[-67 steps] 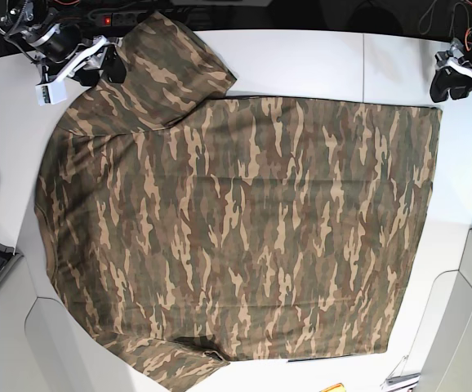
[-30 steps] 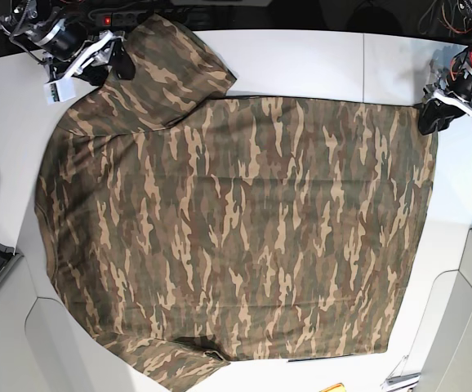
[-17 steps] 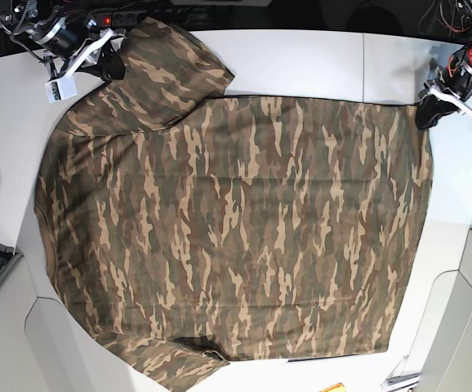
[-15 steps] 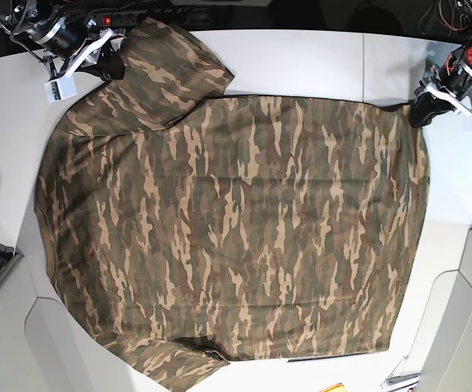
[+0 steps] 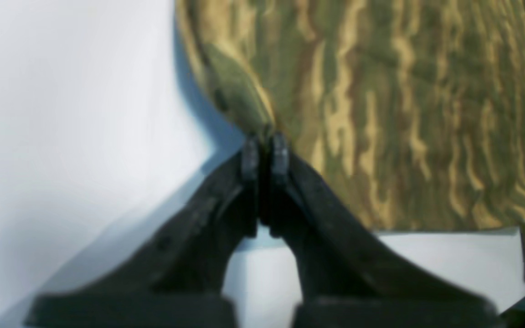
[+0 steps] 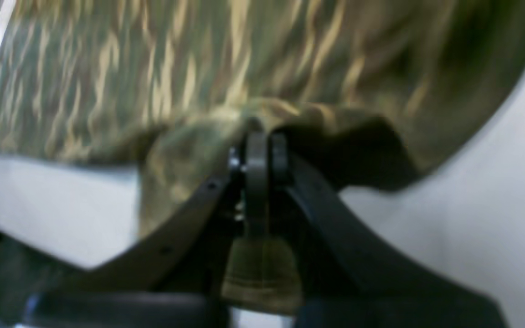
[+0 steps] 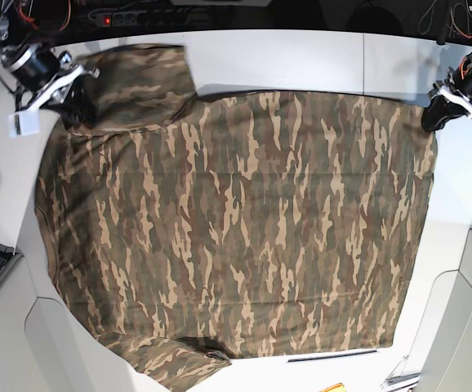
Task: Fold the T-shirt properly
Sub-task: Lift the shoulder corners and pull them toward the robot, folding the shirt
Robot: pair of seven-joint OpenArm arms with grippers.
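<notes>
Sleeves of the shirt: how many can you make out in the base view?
2. One sleeve lies at the top left by the right gripper; the other sleeve sits at the T-shirt's bottom left edge.

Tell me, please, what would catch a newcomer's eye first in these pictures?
The camouflage T-shirt dominates, spread flat across nearly the whole white table. Next come the two black grippers at the far corners: the left gripper is shut on the shirt's corner at the base view's upper right, and the right gripper is shut on bunched cloth near the sleeve at its upper left.
</notes>
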